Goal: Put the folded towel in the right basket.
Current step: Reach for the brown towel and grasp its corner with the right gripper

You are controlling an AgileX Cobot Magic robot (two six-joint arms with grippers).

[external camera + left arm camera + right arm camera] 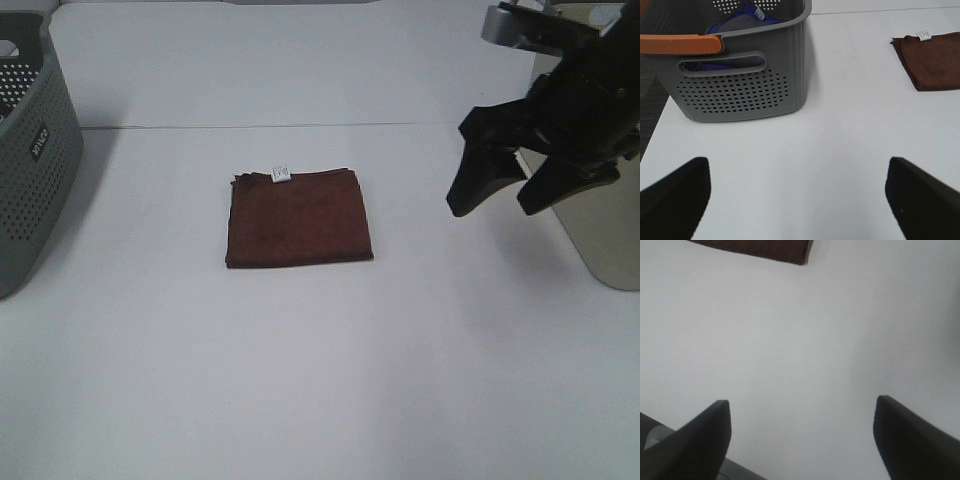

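Note:
The folded towel (299, 217) lies flat on the white table, dark reddish-brown, with its small white tag (281, 174) at the far edge. It also shows in the left wrist view (934, 59) and as a corner in the right wrist view (760, 248). My right gripper (499, 198) is open and empty, hanging above the table to the right of the towel, in front of the right basket (603, 225), a beige solid-walled bin at the right edge. My left gripper (797, 192) is open and empty; it is out of the high view.
A grey perforated basket (32, 160) with a label stands at the far left; in the left wrist view (740, 85) it holds blue and grey cloth and has an orange handle (680, 44). The white table (320, 380) spans the scene.

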